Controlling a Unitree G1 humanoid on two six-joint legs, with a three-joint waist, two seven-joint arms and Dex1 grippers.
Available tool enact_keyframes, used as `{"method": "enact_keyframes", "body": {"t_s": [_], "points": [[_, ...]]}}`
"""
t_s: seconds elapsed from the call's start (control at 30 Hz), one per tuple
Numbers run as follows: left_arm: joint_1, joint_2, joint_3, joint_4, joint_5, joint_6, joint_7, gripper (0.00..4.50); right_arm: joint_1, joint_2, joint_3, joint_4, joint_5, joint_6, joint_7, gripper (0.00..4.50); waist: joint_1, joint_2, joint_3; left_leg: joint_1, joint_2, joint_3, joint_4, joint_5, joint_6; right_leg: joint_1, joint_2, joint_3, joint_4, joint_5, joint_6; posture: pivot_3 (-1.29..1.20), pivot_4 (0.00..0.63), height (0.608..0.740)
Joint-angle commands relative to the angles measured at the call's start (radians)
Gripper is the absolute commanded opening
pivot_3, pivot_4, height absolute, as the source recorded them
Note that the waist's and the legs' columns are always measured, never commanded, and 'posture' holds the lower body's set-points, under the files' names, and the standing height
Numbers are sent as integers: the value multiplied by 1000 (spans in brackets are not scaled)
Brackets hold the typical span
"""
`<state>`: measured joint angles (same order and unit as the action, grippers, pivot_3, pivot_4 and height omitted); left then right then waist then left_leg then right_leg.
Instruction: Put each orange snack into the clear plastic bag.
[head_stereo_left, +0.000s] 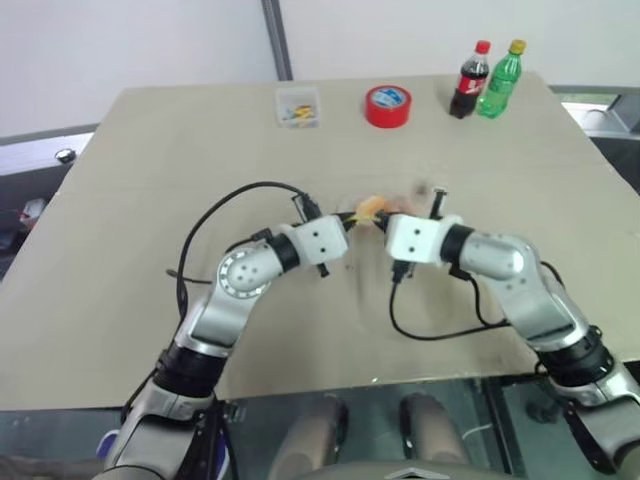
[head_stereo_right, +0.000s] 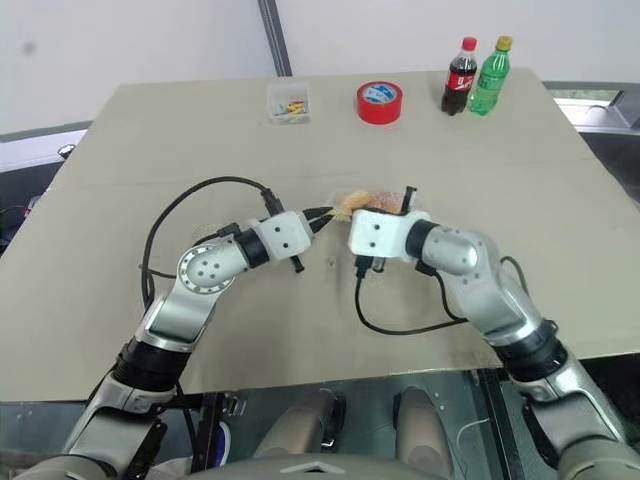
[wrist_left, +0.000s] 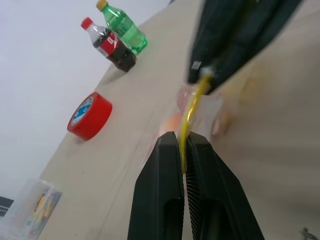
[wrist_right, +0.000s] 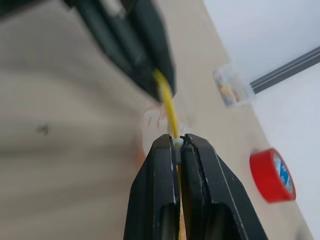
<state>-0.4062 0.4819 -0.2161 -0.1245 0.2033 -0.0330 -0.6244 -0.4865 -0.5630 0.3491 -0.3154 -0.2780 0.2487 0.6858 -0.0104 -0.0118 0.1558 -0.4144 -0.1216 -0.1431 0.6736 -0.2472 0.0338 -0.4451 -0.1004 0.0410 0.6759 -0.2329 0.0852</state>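
Both claws meet over the middle of the bench, each clenched on the yellow seal strip of the clear plastic bag, which hangs between them just above the bench top. On the left, the left claw pinches one end of the strip; on the right, the right claw pinches it partway along, so the strip runs taut from one pair of black fingers to the other. Orange shows at the bag between the claws; how many orange snacks are there I cannot tell.

Along the far edge, from left to right, stand one small clear plastic box with yellow bits inside, one red tape roll with a blue and white label in its core, one dark cola bottle with a red cap and red label, and one green bottle with a yellow cap. No writing on any label can be read. These four sit well apart from the claws. Wide bare bench lies to the left and right of the arms, and between the claws and the far row.
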Motion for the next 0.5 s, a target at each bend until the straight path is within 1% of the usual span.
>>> {"method": "enact_keyframes", "body": {"t_s": [0.03, 0.2, 0.3, 0.37, 0.5], "points": [[-2, 41, 105, 61, 1, 10, 73, 0, 68, -126, -182, 24, -30, 23, -43, 19, 1, 0, 0, 0, 0, 0, 0, 0, 0, 0, 0, 0, 0, 0, 0, 0, 150, 713], [-16, 54, 117, 108, -8, -10, 95, 0, 135, -216, -269, 41, -22, 16, -64, 19, -3, 0, 0, 0, 1, 0, -1, 0, 0, 0, 0, 0, 1, 0, 0, 0, 150, 713], [-22, 52, 115, 121, -16, -17, 105, 0, 153, -244, -298, 56, -14, 1, -78, 19, -4, 0, 0, 0, 1, 1, -1, 0, 0, 0, 0, 1, 0, 0, 0, 0, 150, 713], [-31, 48, 113, 129, -21, -19, 112, 0, 142, -252, -307, 70, -14, -3, -92, 19, -4, 0, 0, 1, 1, 1, -1, 0, 0, 0, 0, 1, 0, 0, 0, 0, 150, 713], [-87, 53, 121, 197, -35, -38, 127, 0, 74, -274, -313, 161, -29, -30, -126, 19, -2, 0, 0, 1, 0, 1, -1, 0, 0, 0, 0, 1, 1, 0, 0, 0, 150, 713]]}}
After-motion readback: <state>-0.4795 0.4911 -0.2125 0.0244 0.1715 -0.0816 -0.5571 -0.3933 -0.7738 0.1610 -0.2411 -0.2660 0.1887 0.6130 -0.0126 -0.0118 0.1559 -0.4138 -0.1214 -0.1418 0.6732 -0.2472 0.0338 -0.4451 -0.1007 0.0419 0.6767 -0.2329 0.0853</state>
